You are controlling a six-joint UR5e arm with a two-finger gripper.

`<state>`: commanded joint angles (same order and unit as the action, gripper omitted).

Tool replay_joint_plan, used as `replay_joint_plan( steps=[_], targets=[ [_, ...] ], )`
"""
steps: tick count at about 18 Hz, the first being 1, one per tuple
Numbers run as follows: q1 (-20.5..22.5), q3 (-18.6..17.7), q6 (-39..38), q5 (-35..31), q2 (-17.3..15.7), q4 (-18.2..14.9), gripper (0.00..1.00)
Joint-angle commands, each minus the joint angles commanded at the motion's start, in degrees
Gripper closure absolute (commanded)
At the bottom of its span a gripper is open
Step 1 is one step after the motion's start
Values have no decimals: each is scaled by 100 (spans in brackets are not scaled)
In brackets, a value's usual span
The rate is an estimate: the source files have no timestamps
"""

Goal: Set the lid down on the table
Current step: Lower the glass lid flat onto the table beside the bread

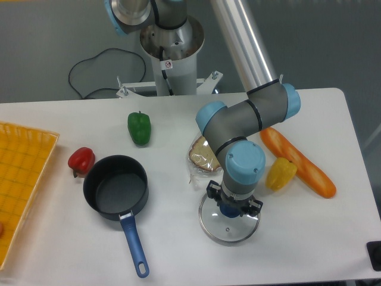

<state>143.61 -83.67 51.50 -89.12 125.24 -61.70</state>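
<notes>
The fixed camera looks down on a smooth white table (178,250) with rounded corners. At the far left edge sits a yellow-orange tray (18,179) with a fine moulded grid, only partly in frame. Next comes a glossy red pepper (81,160), lumpy and rounded, lying just beside the rim of a dark round pan (115,187). The pan has a matte black inside, straight low walls and a slim blue handle (133,244) that points toward the near edge. Farther back lies a shiny green pepper (139,127), blocky with a short stem.

Toward the middle, a piece of bread in crinkled clear wrap (202,158) lies partly under the arm's grey and pale-blue joints. Just in front of it the lid (229,226) lies flat on the table: a round disc of clear glass with a thin bright metal rim, the white surface showing through. The gripper (233,210) points straight down over the lid's centre, where a bit of blue shows between the black finger parts; I cannot tell whether the fingers are clamped on the knob or parted.

To the right sits a waxy yellow pepper (280,173), touching a long smooth orange carrot-like piece (297,161) that runs diagonally toward the right edge.
</notes>
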Motion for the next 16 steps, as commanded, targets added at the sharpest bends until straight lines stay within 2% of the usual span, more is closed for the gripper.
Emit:
replay_joint_plan(
  steps=[14,16],
  targets=[
    [0,9,0,0,18,53,23],
    [0,61,17,0,-26,53,0]
  ],
)
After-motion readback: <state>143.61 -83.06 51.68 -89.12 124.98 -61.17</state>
